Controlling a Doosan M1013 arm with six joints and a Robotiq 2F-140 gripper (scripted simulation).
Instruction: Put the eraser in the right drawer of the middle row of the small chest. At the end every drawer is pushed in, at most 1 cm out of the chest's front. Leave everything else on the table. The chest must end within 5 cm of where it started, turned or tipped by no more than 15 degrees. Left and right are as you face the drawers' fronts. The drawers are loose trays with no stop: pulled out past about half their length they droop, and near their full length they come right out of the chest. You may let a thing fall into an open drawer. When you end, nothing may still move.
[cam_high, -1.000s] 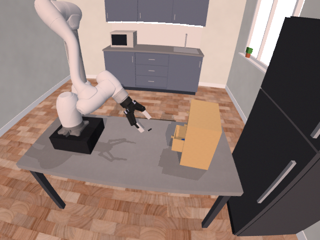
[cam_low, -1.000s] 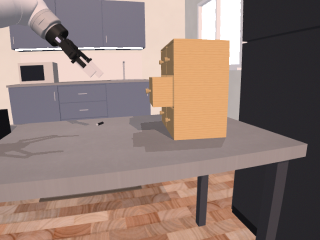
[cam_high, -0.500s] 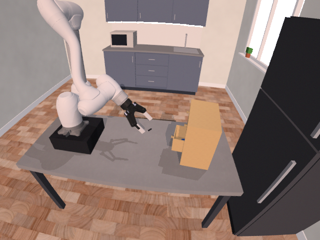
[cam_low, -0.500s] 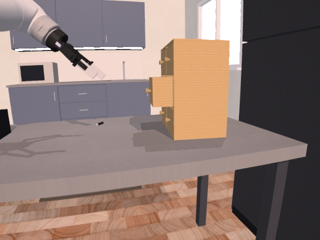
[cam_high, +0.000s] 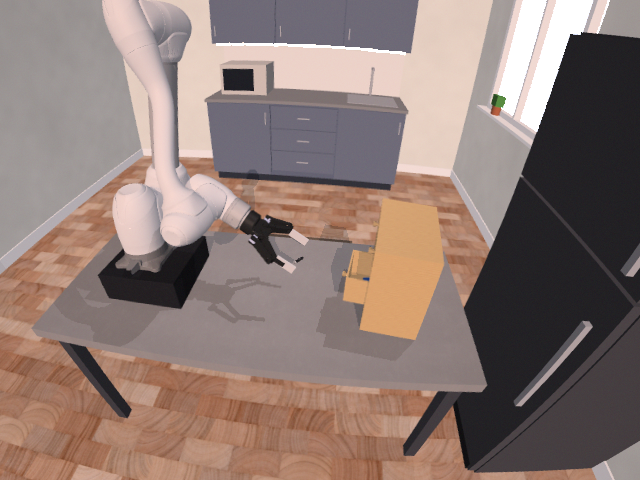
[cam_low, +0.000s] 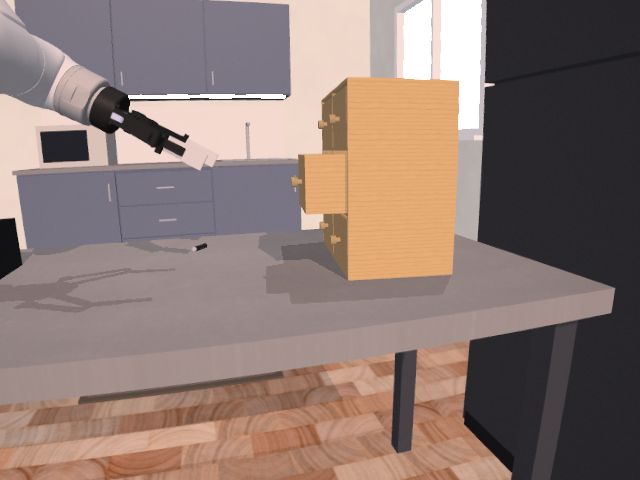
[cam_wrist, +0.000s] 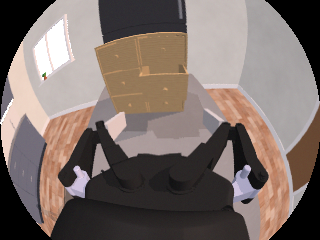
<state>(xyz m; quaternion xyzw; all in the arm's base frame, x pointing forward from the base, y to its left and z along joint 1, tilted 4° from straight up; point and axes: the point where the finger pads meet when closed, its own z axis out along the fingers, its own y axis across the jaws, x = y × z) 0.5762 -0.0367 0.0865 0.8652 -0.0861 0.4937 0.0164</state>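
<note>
The wooden chest (cam_high: 400, 289) (cam_low: 400, 180) (cam_wrist: 112, 82) stands upright on the table. Its right middle drawer (cam_high: 355, 290) (cam_low: 324, 183) (cam_wrist: 176, 84) is pulled partway out and looks level; the other drawers look pushed in. A small blue thing (cam_high: 366, 279), which may be the eraser, shows inside the open drawer in the top view, partly hidden by the drawer's side; I cannot tell its shape. My gripper (cam_high: 298, 255) (cam_low: 209, 159) (cam_wrist: 163, 117) is wide open and empty, in the air in front of the chest, tilted down toward it and apart from the drawer.
A small black stick-like thing (cam_high: 299, 259) (cam_low: 199, 247) with a light end lies on the grey table (cam_high: 248, 346) (cam_low: 217, 330), below the gripper. The arm's black base block (cam_high: 144, 289) stands at the table's other end. A black fridge (cam_high: 547, 289) stands beyond the chest.
</note>
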